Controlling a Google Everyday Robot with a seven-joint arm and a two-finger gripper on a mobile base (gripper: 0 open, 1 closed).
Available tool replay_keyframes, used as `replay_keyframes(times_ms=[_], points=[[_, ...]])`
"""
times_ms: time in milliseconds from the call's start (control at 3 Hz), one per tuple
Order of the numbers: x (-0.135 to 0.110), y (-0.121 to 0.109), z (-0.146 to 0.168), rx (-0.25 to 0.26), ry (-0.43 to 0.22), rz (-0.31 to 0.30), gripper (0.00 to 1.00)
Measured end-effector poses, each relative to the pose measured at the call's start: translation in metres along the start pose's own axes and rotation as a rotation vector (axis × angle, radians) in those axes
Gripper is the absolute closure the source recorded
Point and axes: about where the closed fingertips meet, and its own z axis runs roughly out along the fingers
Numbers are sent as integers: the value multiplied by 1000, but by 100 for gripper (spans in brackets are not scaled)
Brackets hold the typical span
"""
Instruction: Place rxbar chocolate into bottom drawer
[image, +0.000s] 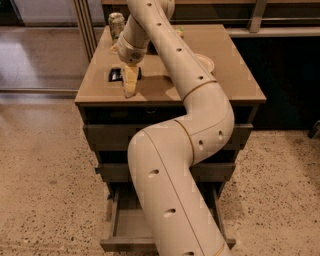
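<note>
Pointed downward, the tool (129, 85) is held over the cabinet top (165, 89), near its front left corner, with its tip close to or on the surface. The tool is wide open, and nothing is seen to be carried in it. The rxbar chocolate (115, 75) is seen lying flat on the cabinet top, showing on both sides of the tool. Its middle is hidden behind the tool, so contact between the two cannot be judged. This placement is judged to suit a grasp from above, since a flat wrapper lying on a surface offers little else to be taken hold of.

At the foot of the cabinet, the bottom drawer (120, 244) is pulled out, and the part of its inside that shows is bare. It is judged to have been left open so that the bar can be lowered in directly. A drink can (116, 22) is stood at the back left corner, and a bowl (206, 63) is set towards the right edge, both well apart from the bar.
</note>
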Motion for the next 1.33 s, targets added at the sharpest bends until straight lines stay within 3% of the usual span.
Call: replay_keyframes(times_ms=[667,1000,1333], points=[[3,0,-7,35,-83,-39,0],[15,13,-19,36,-159,-75,0],[18,15,-25,39,-174,-79,0]])
